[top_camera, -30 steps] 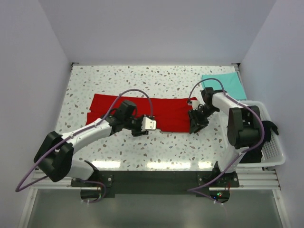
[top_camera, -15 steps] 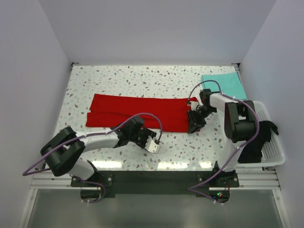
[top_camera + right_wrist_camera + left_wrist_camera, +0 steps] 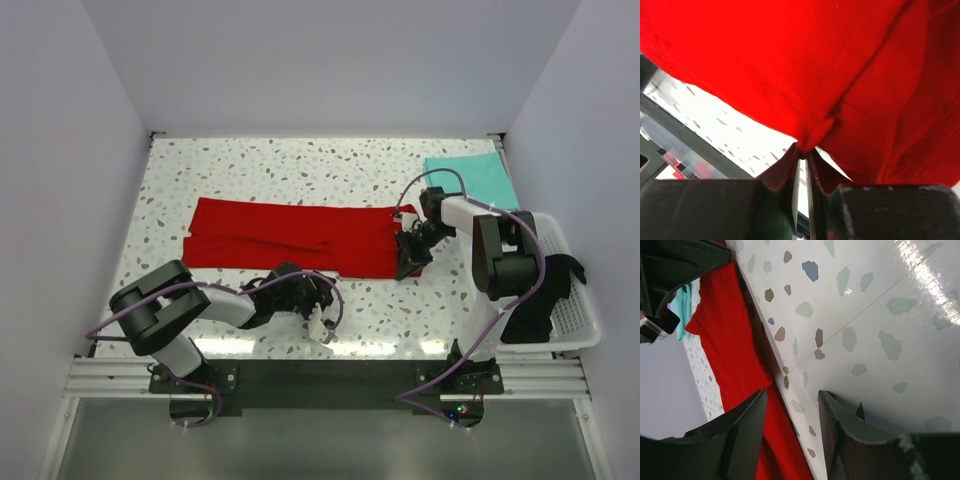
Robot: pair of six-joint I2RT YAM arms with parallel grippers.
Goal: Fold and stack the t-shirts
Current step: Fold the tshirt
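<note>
At the left, near the front edge of the speckled table [image 3: 200, 170], the left arm lies folded low with the left gripper [image 3: 320, 322] just above the tabletop, close to the near hem of the red t-shirt [image 3: 290, 235] but not touching it; its wrist view shows the two dark fingers [image 3: 747, 420] standing apart with the hem and bare table between them, holding nothing. The red t-shirt lies flat in a long band across the middle of the table, running left to right, with its left end a little wider. At its right near corner the right gripper [image 3: 407, 262] is down on the cloth, and the right wrist view shows the jaws drawn almost together, pinching a small fold of red fabric between their tips. Further right, in the far right corner of the table, the mint-teal t-shirt [image 3: 470, 178] lies folded flat. At the right edge stands the white basket [image 3: 575, 335], with the black t-shirt [image 3: 545, 300] draped in it, partly behind the right arm
</note>
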